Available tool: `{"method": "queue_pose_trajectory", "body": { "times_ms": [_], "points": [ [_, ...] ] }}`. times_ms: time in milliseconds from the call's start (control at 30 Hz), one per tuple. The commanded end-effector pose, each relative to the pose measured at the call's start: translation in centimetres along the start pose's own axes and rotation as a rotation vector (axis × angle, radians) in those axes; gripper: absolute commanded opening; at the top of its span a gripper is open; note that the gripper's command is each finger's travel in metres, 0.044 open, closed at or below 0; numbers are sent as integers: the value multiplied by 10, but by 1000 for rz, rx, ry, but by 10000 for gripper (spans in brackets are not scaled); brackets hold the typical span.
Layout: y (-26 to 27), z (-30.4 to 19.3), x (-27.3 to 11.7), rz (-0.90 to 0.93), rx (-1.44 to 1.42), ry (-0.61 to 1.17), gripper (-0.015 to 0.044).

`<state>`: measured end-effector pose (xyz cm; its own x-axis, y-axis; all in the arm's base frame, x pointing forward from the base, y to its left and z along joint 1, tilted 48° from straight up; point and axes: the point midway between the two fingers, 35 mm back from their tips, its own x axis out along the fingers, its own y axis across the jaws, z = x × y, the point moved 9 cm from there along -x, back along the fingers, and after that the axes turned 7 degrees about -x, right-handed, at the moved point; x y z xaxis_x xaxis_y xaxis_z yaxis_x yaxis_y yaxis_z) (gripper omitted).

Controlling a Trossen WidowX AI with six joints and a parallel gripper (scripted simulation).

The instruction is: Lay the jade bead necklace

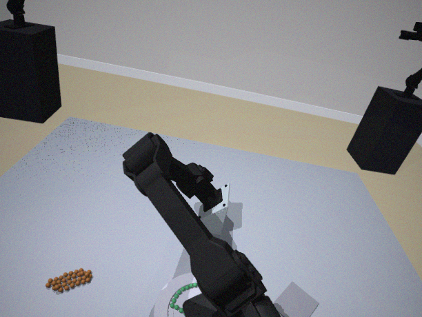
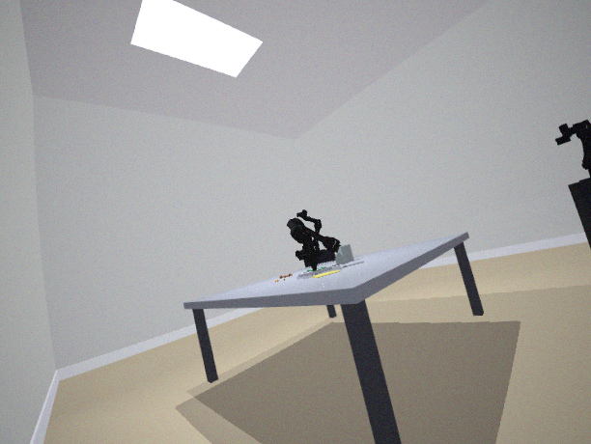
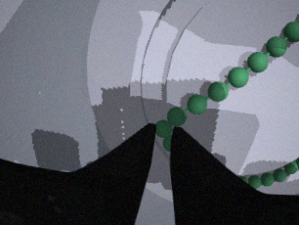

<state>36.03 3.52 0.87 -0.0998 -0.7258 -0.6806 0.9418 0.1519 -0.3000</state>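
at the lower left of the top view, a heap of orange beads (image 1: 69,280) (image 2: 285,277) lies on the tabletop (image 1: 114,241) (image 2: 270,294), well apart from the round bead board (image 1: 161,299) (image 3: 114,29) at the bottom edge. right of the heap, the jade bead necklace (image 1: 176,296) (image 3: 237,77) lies over that board, a stretch of it crossing inside the groove (image 3: 155,59). at lower centre of the wrist view, the gripper (image 3: 162,132) is clenched on the strand at its bend. the necklace should handle as light and limp, its round beads apt to slip or roll; a pinch at the bend, low and gentle, seems best, easing it outward to the groove. the wrist view shows fingertips meeting beads, which the arm hides from above; only the exterior view shows a yellow strip (image 2: 326,274) near the tabletop's front.
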Motion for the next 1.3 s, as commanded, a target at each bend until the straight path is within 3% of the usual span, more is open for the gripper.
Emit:
{"method": "queue_pose_trajectory", "body": {
  "times_ms": [0, 1100, 1267],
  "points": [
    [0, 0, 0, -2, -1, -1, 0],
    [1, -2, 2, 0, -8, -5, 0],
    [2, -1, -2, 2, -2, 0, 131]
  ]
}}
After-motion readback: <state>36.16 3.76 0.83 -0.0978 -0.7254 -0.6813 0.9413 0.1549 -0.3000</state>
